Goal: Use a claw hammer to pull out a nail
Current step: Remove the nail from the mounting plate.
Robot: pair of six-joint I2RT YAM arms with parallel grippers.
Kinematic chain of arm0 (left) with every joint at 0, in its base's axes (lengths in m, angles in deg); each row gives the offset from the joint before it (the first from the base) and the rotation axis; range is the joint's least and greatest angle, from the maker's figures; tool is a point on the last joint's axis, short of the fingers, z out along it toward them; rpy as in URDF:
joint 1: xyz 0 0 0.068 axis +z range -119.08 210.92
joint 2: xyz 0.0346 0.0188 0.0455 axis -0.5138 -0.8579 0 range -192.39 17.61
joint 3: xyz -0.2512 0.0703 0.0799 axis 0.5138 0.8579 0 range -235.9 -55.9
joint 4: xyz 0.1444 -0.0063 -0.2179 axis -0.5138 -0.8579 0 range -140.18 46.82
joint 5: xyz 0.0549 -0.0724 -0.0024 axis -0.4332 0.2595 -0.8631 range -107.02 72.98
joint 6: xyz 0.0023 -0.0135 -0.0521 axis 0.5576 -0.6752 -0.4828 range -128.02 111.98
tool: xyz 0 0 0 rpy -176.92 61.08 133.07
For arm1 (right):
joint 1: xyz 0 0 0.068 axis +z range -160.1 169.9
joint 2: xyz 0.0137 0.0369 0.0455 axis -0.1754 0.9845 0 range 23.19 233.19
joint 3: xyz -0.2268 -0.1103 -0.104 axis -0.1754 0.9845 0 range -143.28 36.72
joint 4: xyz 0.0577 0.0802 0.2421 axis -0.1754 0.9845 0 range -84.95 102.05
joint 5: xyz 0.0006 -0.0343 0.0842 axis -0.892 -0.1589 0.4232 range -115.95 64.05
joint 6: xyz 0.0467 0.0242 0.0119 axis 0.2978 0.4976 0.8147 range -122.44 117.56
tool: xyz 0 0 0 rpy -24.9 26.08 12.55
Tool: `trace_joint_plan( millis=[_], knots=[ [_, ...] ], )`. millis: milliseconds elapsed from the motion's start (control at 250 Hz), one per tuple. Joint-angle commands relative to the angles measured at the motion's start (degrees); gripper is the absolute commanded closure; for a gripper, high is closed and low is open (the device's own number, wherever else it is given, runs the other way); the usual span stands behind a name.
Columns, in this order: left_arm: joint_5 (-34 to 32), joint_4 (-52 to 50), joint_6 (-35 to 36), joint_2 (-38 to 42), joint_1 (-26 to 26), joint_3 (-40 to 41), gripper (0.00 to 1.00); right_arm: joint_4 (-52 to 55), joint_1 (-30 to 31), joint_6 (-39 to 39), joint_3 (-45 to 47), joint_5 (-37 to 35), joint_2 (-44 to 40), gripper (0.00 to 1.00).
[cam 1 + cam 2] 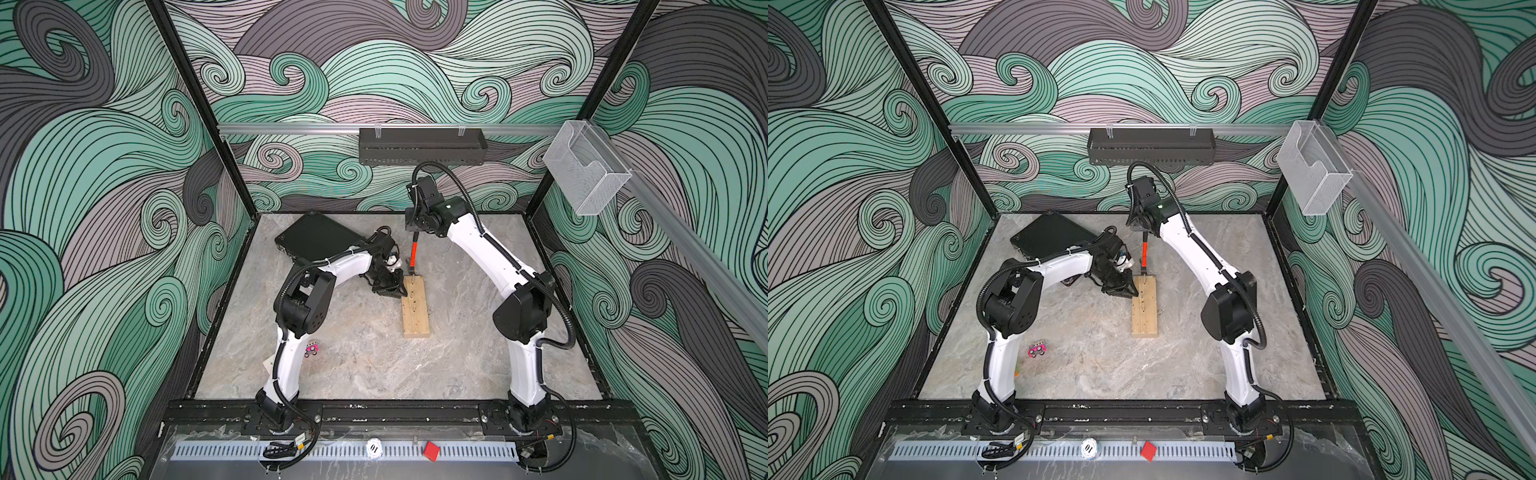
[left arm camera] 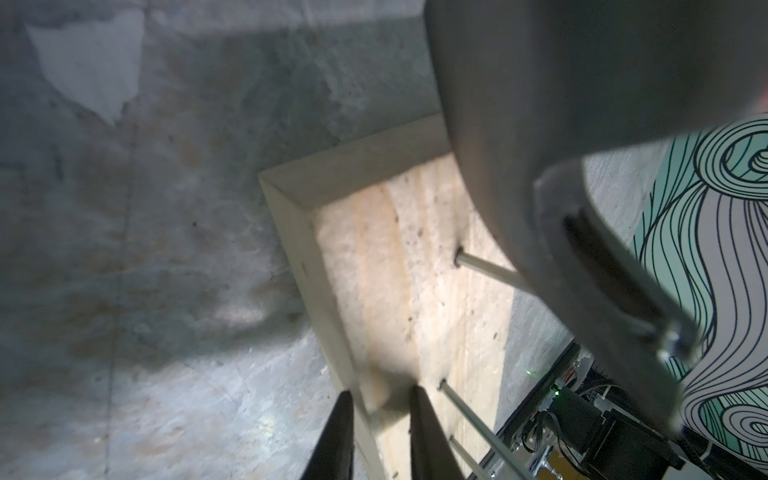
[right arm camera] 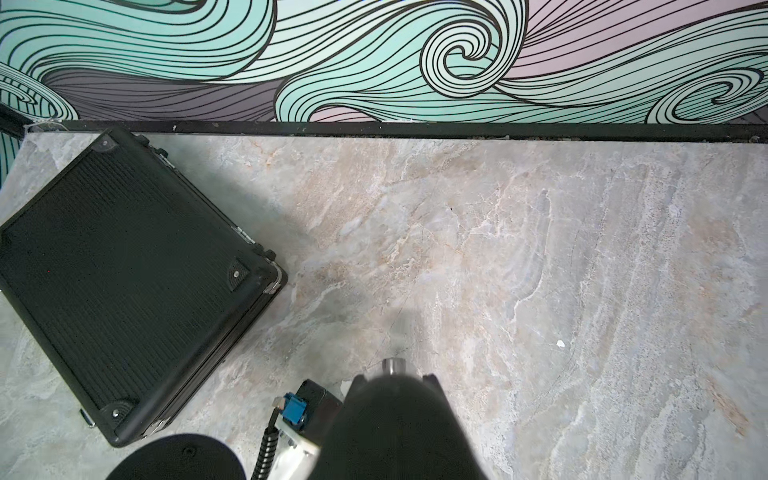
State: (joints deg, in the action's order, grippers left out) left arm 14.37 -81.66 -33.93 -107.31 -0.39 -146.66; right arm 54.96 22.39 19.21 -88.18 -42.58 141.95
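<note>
At the far end of the wooden block [image 1: 415, 309], we stand the claw hammer [image 1: 413, 253] head-down against a nail [image 2: 486, 268], right gripper [image 1: 414, 232] closed around its handle, left gripper [image 2: 380, 409] clamping the block's side edge; the nail looks hooked, so levering comes next.

You are working in a robot test cell, a lab rig. Printed swirl-pattern wall panels [image 1: 415, 62] are closing it in on three sides, black frame posts [image 1: 193, 83] are standing at the corners, and a marble-look tabletop [image 1: 374, 374] is lying under both arms' jaws. The white left arm [image 1: 286, 357] and white right arm [image 1: 523, 370] are standing bolted to a black base rail [image 1: 395, 411] well back from the jaws, with a slotted cable duct [image 1: 457, 451] running beside it. Beyond the right gripper [image 1: 414, 232] and its jaws a black perforated tray [image 1: 422, 145] is hanging on an aluminium rail [image 1: 291, 129], and a silver-white wire-mesh bin [image 1: 586, 170] is hanging off to their right.
</note>
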Motion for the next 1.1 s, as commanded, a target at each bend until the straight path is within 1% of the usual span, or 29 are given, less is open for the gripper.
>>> trace_joint_plan(
  millis=[0, 539, 815, 1095],
  knots=[
    [-20.51, -7.13, 0.63, -11.35, -0.41, 5.31, 0.8, -3.99, 0.02, 0.59, -1.36, -0.74, -5.97, 1.0],
    [-20.47, -7.14, 0.6, -11.4, -0.41, 5.3, 0.8, -4.63, 0.03, -0.82, -2.8, -2.36, -8.8, 1.0],
    [-20.39, -7.14, 0.65, -11.57, -0.34, 5.06, 0.8, -6.08, -0.02, -1.6, -1.34, -2.98, -12.08, 1.0],
    [-20.4, -7.06, 0.6, -11.29, -0.42, 5.19, 0.8, -7.04, 0.05, -3.08, -0.87, -3.77, -13.63, 1.0]
  ],
)
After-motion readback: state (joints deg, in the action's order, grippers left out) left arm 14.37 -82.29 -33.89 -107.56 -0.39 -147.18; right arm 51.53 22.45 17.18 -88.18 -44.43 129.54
